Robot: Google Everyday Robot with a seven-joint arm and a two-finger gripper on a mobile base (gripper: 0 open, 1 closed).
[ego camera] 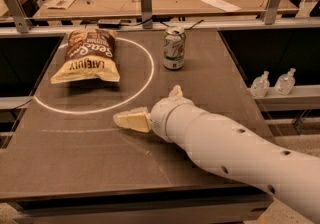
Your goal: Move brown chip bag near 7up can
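The brown chip bag (87,58) lies flat on the dark table (75,163), inside a white circle (150,75). The gripper (147,103) hovers below it, fingers spread wide, holding nothing. The 7up can (174,48) stands upright just right of the circle, apart from the bag.

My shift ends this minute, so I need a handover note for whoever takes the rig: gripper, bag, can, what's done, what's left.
Gripper: open, empty, above the middle of the table, touching neither item.
Brown chip bag: lying flat at far left, mostly inside the white circle, not grasped.
7up can: upright, right of the bag, a clear gap between them.
Done: nothing visible yet.
Left: reach the bag, grasp it, set it beside the can without tipping the can.
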